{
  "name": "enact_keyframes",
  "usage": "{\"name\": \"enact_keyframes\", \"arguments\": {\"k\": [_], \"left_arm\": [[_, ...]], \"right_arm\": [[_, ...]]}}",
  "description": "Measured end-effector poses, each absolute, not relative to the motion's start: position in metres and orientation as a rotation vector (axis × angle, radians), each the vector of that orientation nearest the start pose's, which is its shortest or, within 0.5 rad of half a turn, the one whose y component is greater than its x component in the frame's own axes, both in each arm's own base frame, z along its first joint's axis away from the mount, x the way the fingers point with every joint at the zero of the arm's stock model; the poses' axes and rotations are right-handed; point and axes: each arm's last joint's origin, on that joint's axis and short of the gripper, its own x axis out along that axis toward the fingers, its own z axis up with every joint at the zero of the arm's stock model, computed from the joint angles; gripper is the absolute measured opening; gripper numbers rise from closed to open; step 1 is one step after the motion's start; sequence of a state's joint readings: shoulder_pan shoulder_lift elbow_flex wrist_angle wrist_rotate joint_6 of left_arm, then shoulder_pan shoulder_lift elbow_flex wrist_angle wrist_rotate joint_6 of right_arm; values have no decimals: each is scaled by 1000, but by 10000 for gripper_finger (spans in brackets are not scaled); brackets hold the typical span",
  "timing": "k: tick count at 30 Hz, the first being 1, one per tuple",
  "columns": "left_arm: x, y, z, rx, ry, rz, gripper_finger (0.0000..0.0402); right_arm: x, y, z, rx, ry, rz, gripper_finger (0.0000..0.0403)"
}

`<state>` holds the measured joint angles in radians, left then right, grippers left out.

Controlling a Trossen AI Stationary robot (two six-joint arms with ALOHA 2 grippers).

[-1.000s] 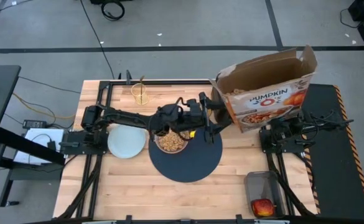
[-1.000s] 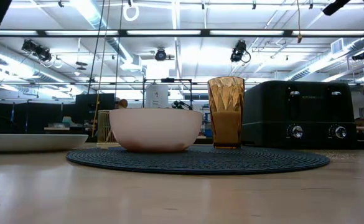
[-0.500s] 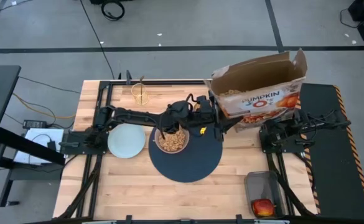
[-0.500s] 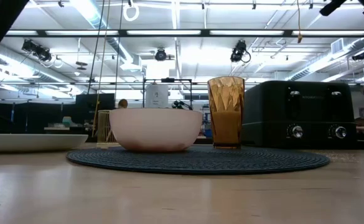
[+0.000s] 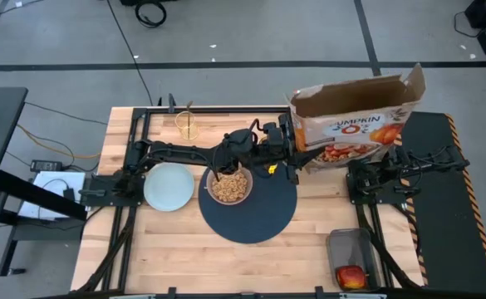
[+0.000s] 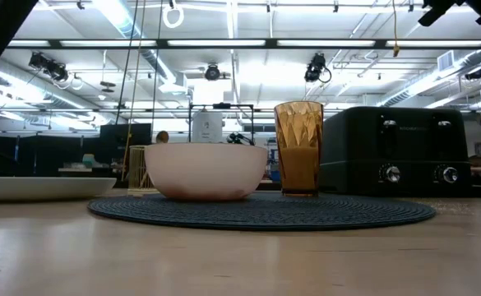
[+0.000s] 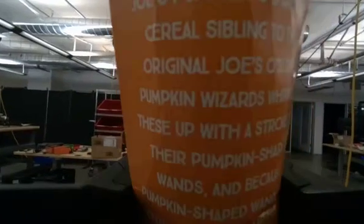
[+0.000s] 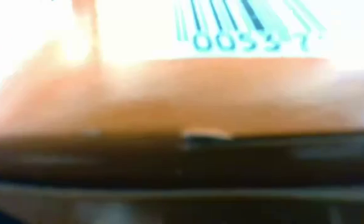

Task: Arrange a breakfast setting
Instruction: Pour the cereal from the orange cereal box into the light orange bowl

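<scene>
The tall orange cereal box (image 5: 352,124) is held upright above the table's far right, its top flaps open. My left gripper (image 5: 292,156) reaches across from the left and is shut on it. The pink bowl (image 5: 228,188), filled with cereal, sits on the dark-blue mat (image 5: 263,220), and the amber tumbler (image 6: 298,148) stands on the mat behind it. The pale-blue plate (image 5: 168,188) lies left of the mat. A small gold wire holder with the gold spoon (image 5: 188,124) stands at the far edge. My right arm (image 5: 392,173) is below the box, its gripper hidden. My left gripper has the cereal box by its narrow side panel (image 7: 206,155), which fills the left wrist view. It comes nearly level from the table's left, with the panel drawn in narrower toward the fingers. The box stands upright, open end up, lifted clear; it is absent from the low view.
The black toaster (image 6: 396,152) stands at the far right, under the box in the high view. A clear container with the red apple (image 5: 351,275) sits at the near right edge. Bare wood lies along the near edge.
The cereal box has shifted slightly right, still upright above the table's far right. My left gripper has gone a little toward the right edge with it.
</scene>
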<state>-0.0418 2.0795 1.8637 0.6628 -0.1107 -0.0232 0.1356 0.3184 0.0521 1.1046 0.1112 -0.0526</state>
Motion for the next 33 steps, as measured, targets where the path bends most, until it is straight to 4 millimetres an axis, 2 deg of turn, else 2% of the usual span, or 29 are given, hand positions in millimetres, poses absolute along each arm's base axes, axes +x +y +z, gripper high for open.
{"name": "enact_keyframes", "arguments": {"k": [8,15,18,21,26,33], "left_arm": [[479,-17,394,8,-426,73,205],[452,-16,431,34,-461,113,204],[441,-14,442,84,-411,182,203],[420,-10,462,136,-372,277,203],[364,-5,507,200,-321,546,203],[314,-4,528,253,-136,857,203]], "right_arm": [[88,8,248,75,-787,1,360],[94,9,242,73,-708,1,395],[95,10,241,71,-697,9,397],[96,10,240,82,-683,28,394],[99,11,236,85,-627,32,392],[103,11,231,105,-561,43,392]]}}
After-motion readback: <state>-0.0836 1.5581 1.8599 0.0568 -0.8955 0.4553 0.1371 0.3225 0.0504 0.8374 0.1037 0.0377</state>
